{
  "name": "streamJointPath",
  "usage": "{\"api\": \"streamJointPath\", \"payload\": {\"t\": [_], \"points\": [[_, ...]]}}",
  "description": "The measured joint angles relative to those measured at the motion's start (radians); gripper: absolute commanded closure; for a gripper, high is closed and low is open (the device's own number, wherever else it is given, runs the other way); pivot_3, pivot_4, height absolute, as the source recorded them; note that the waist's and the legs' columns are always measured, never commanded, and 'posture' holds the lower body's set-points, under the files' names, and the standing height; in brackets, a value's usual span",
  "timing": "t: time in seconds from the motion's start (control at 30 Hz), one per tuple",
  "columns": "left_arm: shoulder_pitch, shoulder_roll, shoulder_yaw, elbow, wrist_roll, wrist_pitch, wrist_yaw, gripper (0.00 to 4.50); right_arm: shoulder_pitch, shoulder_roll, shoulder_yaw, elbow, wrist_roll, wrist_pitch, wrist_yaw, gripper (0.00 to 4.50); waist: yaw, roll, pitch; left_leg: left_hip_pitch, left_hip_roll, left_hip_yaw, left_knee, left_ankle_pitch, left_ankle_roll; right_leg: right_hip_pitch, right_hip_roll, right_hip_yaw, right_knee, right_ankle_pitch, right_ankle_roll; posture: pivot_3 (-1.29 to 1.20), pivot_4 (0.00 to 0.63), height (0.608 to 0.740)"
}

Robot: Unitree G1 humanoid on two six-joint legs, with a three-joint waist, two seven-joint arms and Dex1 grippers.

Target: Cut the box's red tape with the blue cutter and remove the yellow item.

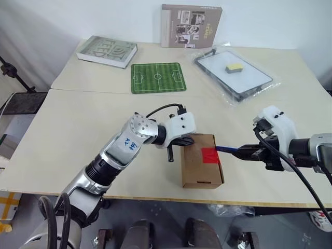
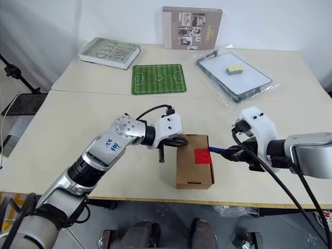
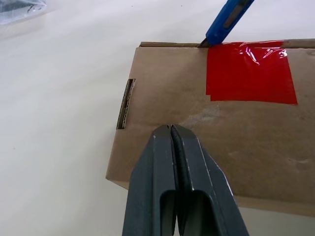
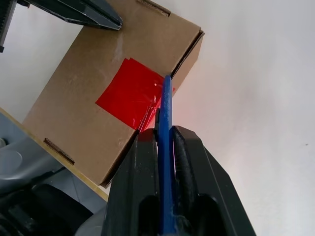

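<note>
While the box [image 1: 201, 161] is steadied by the closed, empty left gripper [image 3: 173, 133], the cutter [image 4: 166, 128] clamped in the right gripper [image 4: 165, 140] should be drawn along the right-edge seam through the tape [image 3: 250, 73].

head pair overhead, wrists close-in

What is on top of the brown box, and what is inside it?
On the box lies red tape; the shut left gripper presses its top. The flaps are closed, so the inside is hidden.
</note>
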Motion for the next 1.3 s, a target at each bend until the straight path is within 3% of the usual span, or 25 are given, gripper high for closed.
{"api": "streamJointPath", "payload": {"t": [0.27, 0.53, 0.83, 1.13, 1.3], "points": [[0.003, -0.012, -0.002, 0.011, 0.014, -0.007, 0.001, 4.44, 0.143, -0.016, 0.028, -0.046, 0.000, -0.048, 0.022, 4.36, -0.001, 0.004, -0.004, 0.003, 0.003, -0.003, 0.000, -0.002, -0.001, 0.006, 0.000, -0.002, -0.006, 0.000, -0.001, 0.00, 0.150, 0.740], [0.003, -0.023, -0.001, 0.027, 0.019, -0.021, 0.002, 4.44, 0.128, -0.056, 0.045, -0.047, 0.000, -0.041, 0.076, 4.36, 0.000, 0.005, -0.005, 0.003, 0.004, -0.006, 0.000, -0.002, -0.002, 0.009, -0.001, -0.002, -0.009, 0.001, -0.001, 0.00, 0.150, 0.740], [0.000, -0.032, 0.014, 0.047, 0.026, -0.024, 0.006, 4.44, 0.051, -0.021, 0.063, -0.039, -0.001, 0.012, 0.077, 4.36, -0.003, 0.006, -0.004, 0.003, 0.005, -0.007, 0.000, -0.003, -0.003, 0.009, -0.001, -0.001, -0.010, 0.001, -0.003, 0.00, 0.150, 0.740], [0.000, -0.037, 0.023, 0.054, 0.027, -0.025, 0.010, 4.44, 0.030, -0.021, -0.106, 0.062, 0.017, 0.104, 0.099, 4.36, -0.003, 0.007, -0.004, 0.002, 0.005, -0.007, 0.000, -0.003, -0.003, 0.009, -0.001, -0.001, -0.010, 0.002, -0.004, 0.00, 0.150, 0.740], [-0.006, -0.048, 0.049, 0.077, 0.026, -0.024, 0.021, 4.44, 0.044, 0.032, -0.235, 0.067, 0.027, 0.086, 0.066, 4.36, -0.001, 0.007, -0.004, 0.001, 0.005, -0.007, 0.000, -0.003, -0.003, 0.009, 0.000, -0.002, -0.010, 0.002, -0.004, 0.00, 0.150, 0.740]]}}
